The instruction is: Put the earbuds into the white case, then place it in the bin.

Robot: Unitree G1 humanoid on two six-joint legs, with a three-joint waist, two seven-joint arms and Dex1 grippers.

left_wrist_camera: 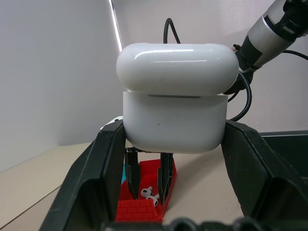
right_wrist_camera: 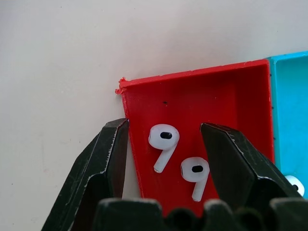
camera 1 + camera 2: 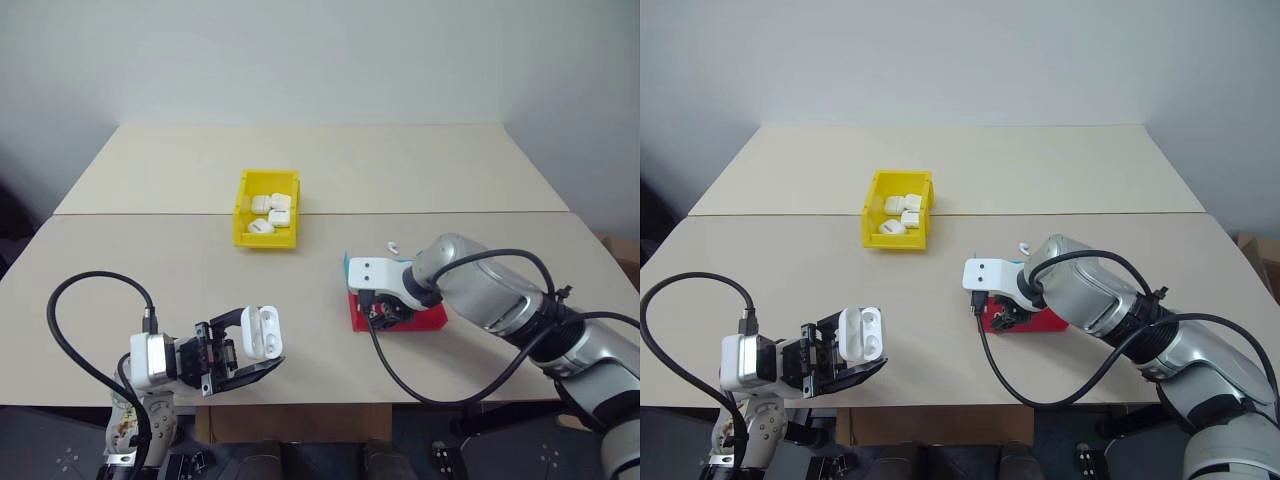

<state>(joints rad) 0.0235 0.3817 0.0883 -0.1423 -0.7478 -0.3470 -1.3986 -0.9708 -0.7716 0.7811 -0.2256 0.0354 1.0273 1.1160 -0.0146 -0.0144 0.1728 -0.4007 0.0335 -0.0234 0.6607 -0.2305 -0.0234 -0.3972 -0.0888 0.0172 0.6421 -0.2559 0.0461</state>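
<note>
Grippers at case and red tray

Left gripper sits at the near left of the table, its black fingers clamped on the white case. The case is held clear of the table surface with its hinged lid open, and both earbud wells face upward in the head views.

Right gripper points steeply down into the red tray, right of table centre. Its jaws are spread, one finger outside the tray's wall and the other inside. Two earbuds lie side by side on the tray floor between the fingers, apart from both pads and not pinched. A blue tray adjoins the red one, with another white earbud partly seen in it.

The bin, yellow, stands farther back near the seam between the two tabletops, well apart from both grippers. Several closed white cases lie inside it.
</note>
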